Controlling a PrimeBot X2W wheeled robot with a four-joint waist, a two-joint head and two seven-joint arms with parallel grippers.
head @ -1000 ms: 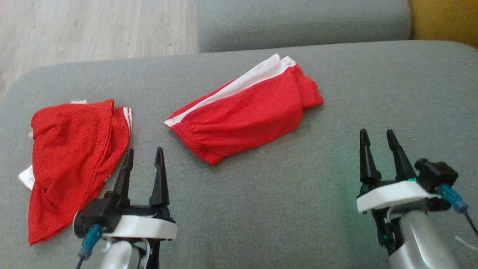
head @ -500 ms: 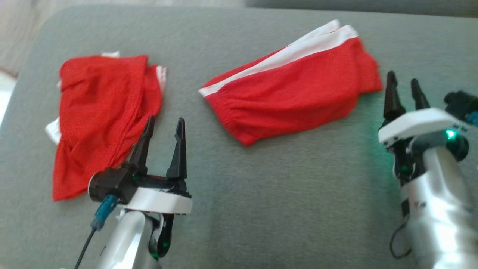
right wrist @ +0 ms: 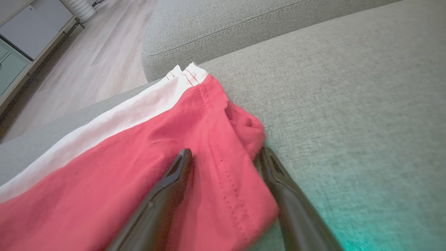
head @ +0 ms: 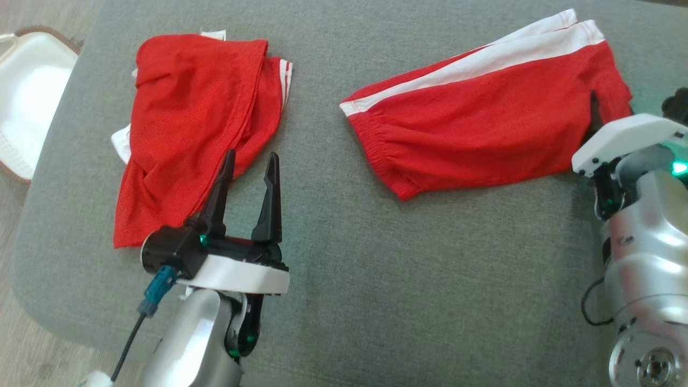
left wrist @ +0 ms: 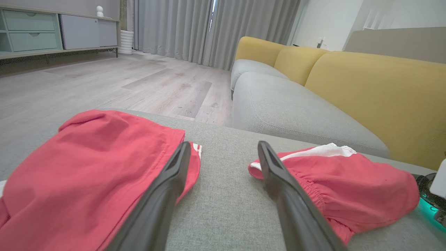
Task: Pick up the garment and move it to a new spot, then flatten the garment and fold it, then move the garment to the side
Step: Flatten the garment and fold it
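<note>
Near, over grey cushion: left gripper spread and empty, one tip over edge of crumpled red shorts. Right gripper spread likewise, straddling end corner of white-striped red garment, unpinched, flat on cushion's far right.

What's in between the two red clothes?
Only bare grey cushion lies between the rumpled garment and the striped shorts, in the head view; the left gripper points toward that gap.

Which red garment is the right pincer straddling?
The white-striped shorts, robot's right; open right pincer straddles their end. The crumpled one lies beside the left pincer.
</note>
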